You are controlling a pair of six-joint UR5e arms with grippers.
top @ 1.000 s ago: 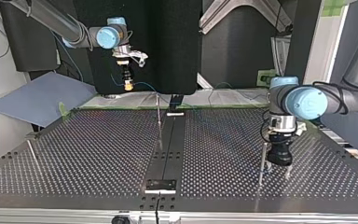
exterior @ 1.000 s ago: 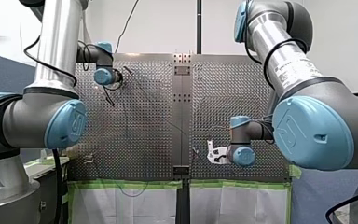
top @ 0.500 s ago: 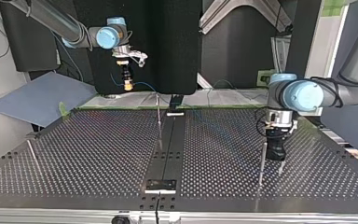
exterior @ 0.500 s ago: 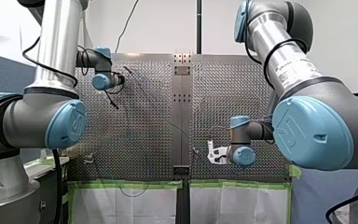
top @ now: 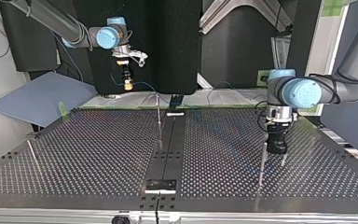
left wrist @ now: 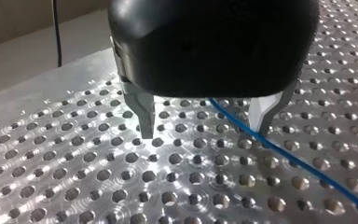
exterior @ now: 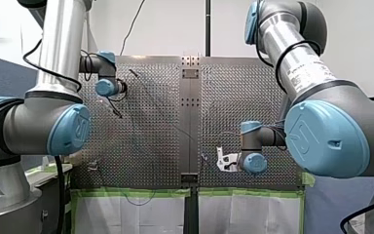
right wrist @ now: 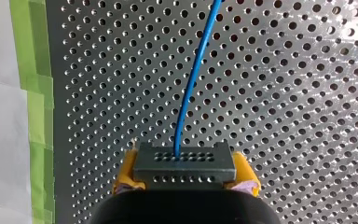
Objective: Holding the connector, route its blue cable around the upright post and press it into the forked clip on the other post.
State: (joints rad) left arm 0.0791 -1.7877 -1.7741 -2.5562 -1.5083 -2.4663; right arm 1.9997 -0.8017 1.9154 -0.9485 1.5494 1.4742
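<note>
Bright, even room light; soft shadows. Perforated table (left wrist: pixel 121 186) glares just ahead of my left gripper (left wrist: pixel 204 130) (hot spot, specular); black backdrop (top: pixel 168 46) in top view reads dim.

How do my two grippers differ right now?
The left gripper has bare metal jaws, open and empty; the right gripper has yellow-padded jaws shut on the connector. Left sits low over the perforated table; right hangs well above it. The blue cable runs past both.

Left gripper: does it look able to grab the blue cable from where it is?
Probably yes. The left gripper is open just above the table, and the cable runs past one fingertip with nothing between; a small sideways shift should centre it.
</note>
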